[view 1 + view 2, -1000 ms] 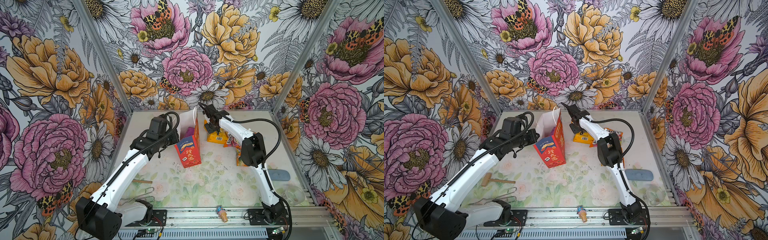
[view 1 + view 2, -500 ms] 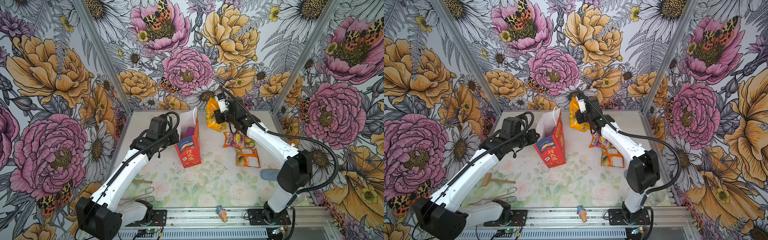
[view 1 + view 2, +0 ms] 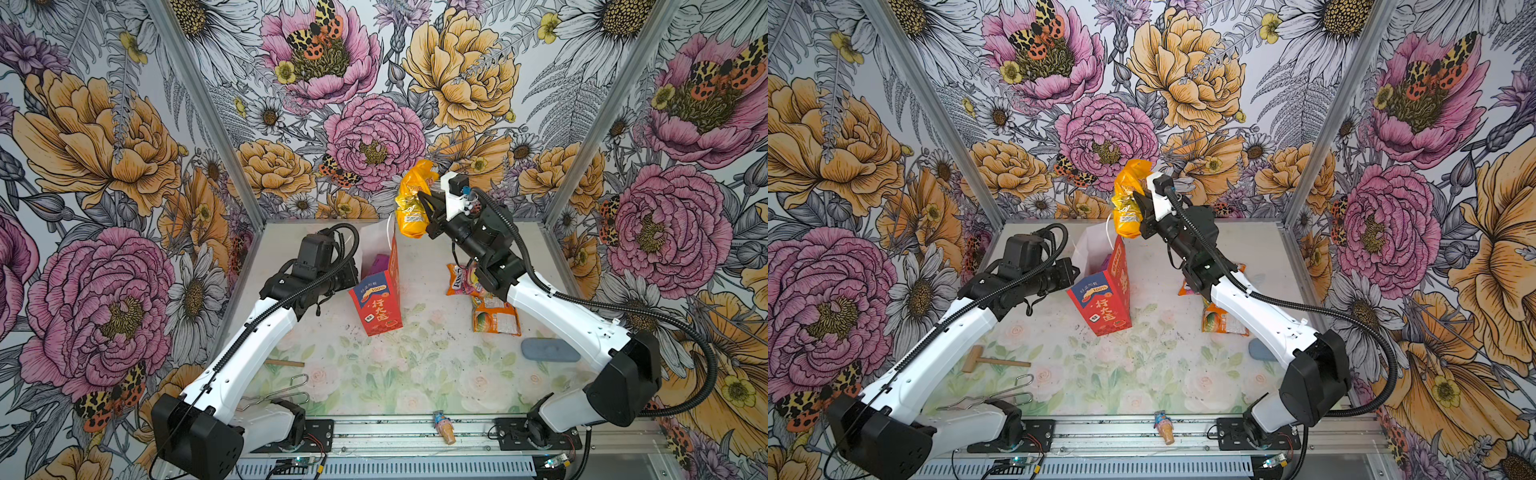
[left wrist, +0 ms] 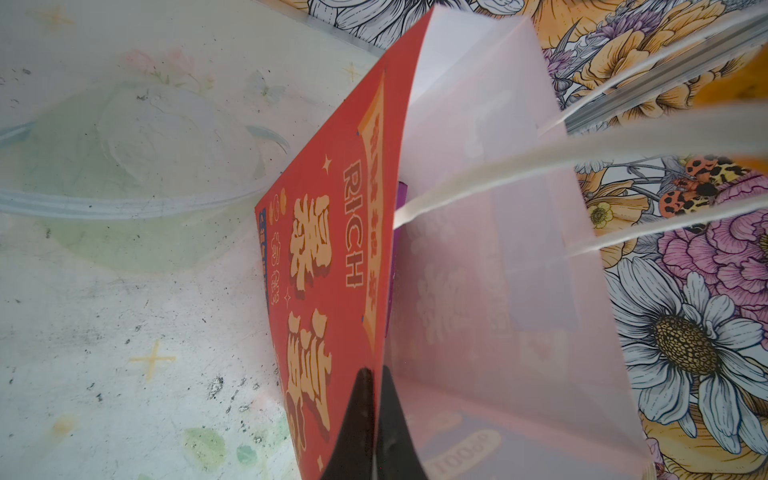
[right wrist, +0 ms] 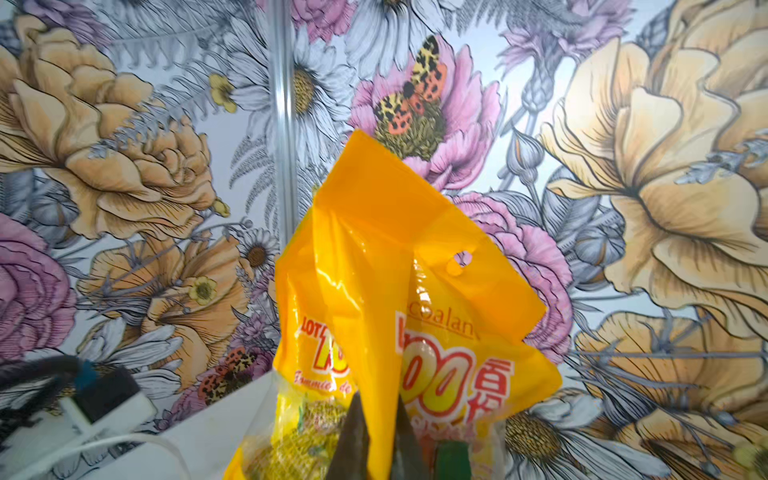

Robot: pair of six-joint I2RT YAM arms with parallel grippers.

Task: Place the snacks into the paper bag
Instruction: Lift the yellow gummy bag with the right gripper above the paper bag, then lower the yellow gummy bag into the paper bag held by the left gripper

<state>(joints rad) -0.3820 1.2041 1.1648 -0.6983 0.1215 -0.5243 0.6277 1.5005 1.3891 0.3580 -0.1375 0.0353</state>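
Observation:
The paper bag [image 3: 380, 291] stands upright mid-table, red and blue with gold characters. My left gripper [image 4: 375, 376] is shut on the rim of its red wall and holds the mouth wide. A purple packet [image 3: 378, 264] lies inside. My right gripper [image 5: 376, 401] is shut on a yellow-orange snack packet [image 5: 395, 270]. In both top views that packet [image 3: 1127, 203] hangs in the air just above and behind the bag's far rim. On the table to the right lie an orange FOX'S packet [image 3: 456, 278], a pink packet [image 3: 477, 281] and an orange-and-white packet [image 3: 496, 319].
A grey-blue oblong pad [image 3: 548, 350] lies at the right. A wooden mallet [image 3: 992, 358] and a wire tool [image 3: 286, 386] lie front left. A small ice-cream-cone toy [image 3: 444, 426] rests on the front rail. A clear plastic tub [image 4: 124, 166] sits near the bag.
My right gripper has lifted the yellow-orange packet off the back of the table and carried it up toward the bag's mouth. The left arm and the bag have stayed still.

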